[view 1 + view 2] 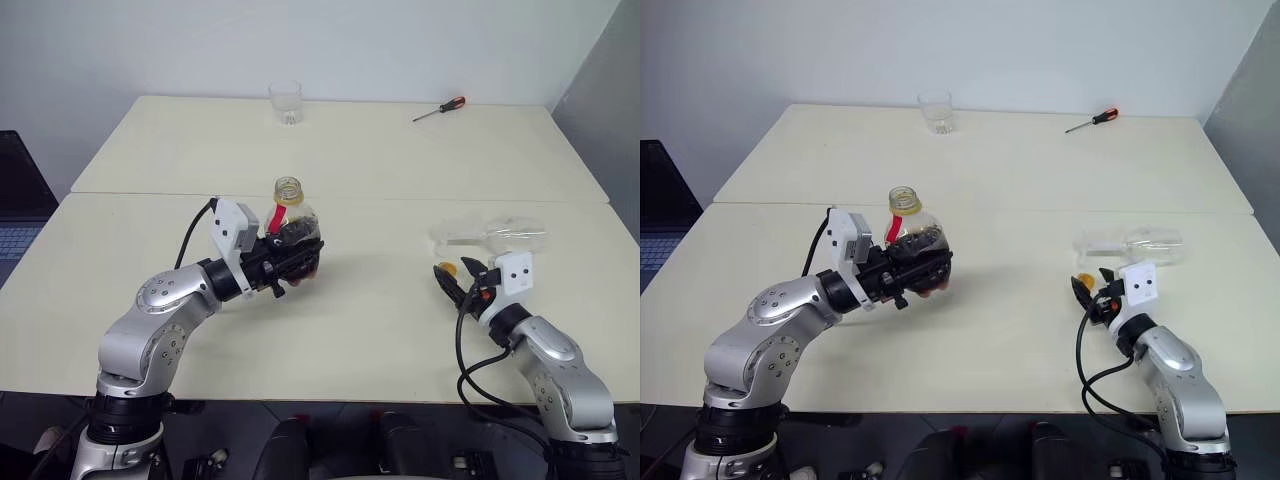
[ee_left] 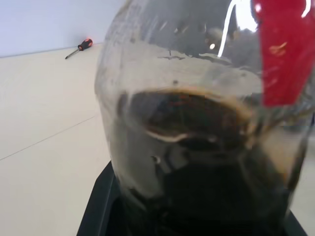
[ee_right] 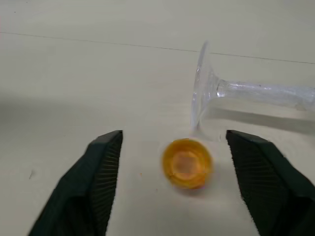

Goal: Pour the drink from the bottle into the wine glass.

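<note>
Fingers of the right gripper [image 3: 172, 184] are spread wide around the small yellow cap [image 3: 187, 163], lying just beside the foot of the clear stemmed wine glass [image 1: 490, 234], itself on its side. Left gripper [image 1: 290, 262] is clamped on the uncapped squat clear plastic bottle [image 1: 292, 222], upright, well apart from the glass. Dark cola-like drink [image 2: 197, 147] is unpoured; glass must be stood up first.

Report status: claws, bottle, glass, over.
Left claw shut on bottle, uncapped. Right claw open over yellow cap. Wine glass lying on its side.
</note>
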